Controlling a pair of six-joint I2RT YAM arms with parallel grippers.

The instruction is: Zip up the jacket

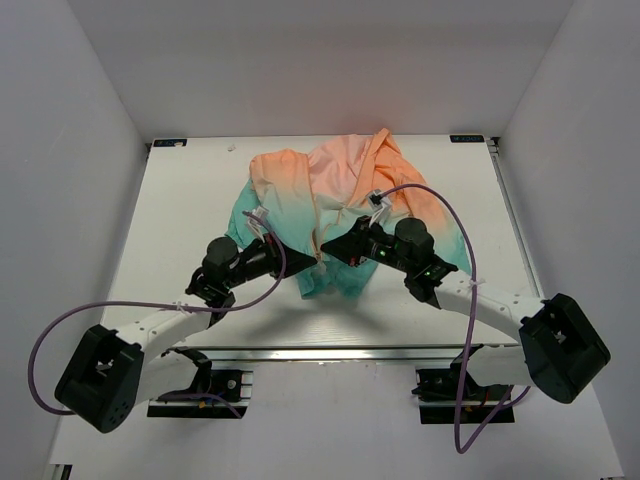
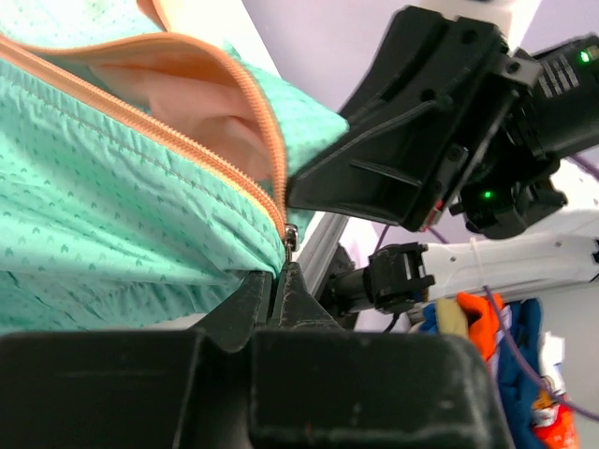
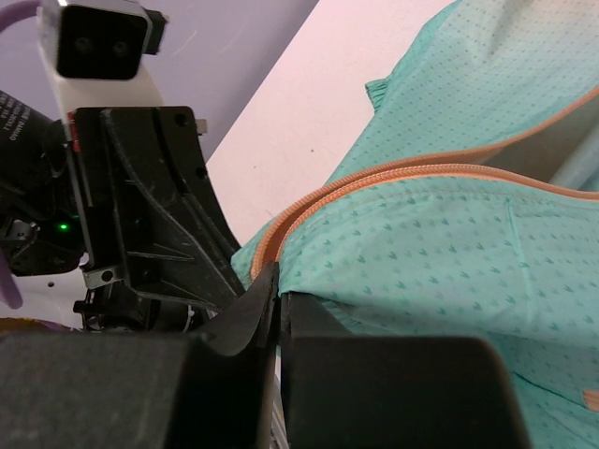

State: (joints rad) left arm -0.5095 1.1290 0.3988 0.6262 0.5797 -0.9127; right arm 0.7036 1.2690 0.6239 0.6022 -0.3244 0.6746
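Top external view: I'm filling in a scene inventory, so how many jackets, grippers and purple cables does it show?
Jacket: 1
Grippers: 2, left gripper and right gripper
Purple cables: 2, left cable and right cable
Total: 5

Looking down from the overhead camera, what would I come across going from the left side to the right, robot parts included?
Left arm's big black joint → left hand → orange zipper of the jacket → right hand → right arm's big black joint.
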